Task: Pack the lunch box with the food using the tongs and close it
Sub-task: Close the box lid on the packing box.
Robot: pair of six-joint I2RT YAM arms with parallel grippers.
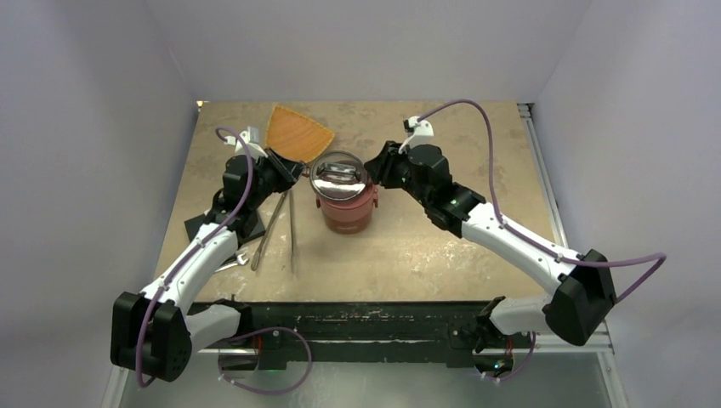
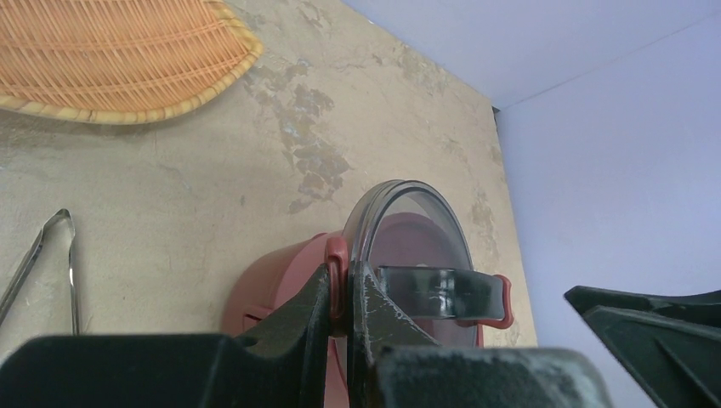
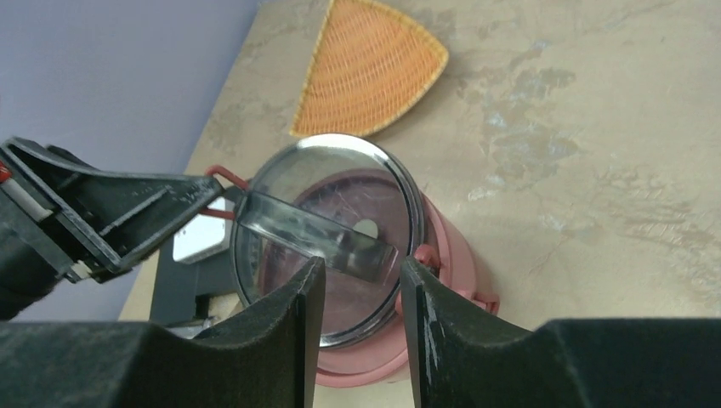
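Standing near the centre of the surface [image 1: 442, 246], the lunch box [image 1: 344, 217] is stacked and upright, with the smoky clear top lid [image 1: 340, 174] lying on it. Through the lid a dark-red disc [image 3: 289, 183] can be made out. A clear handle bar [image 3: 306, 229] crosses the lid from 9 to 3 o'clock.

Left gripper [image 1: 298, 170]: at 9 o'clock of the lid. In the left wrist view its fingers [image 2: 298, 327] are pressed together on the red side handle [image 2: 337, 255] of the lunch box, at the lid's rim.

Right gripper [image 1: 377, 170]: at 3 o'clock of the lid, facing the left one across the box. In the right wrist view its fingers [image 3: 289, 327] stand spread, and the near end of the handle bar lies in the gap between them. Contact with the bar cannot be told. The opposite red side handle [image 3: 425, 255] sits just beside the right-hand finger.

Tongs [image 1: 270, 231]: lying flat on the surface at about 8 o'clock of the lunch box, close beside the left arm. Neither gripper touches them, and their two thin arms spread toward the near edge.

Orange woven fan-shaped tray [image 1: 298, 132]: at 11 o'clock of the lunch box, just beyond the left gripper, resting on the surface.
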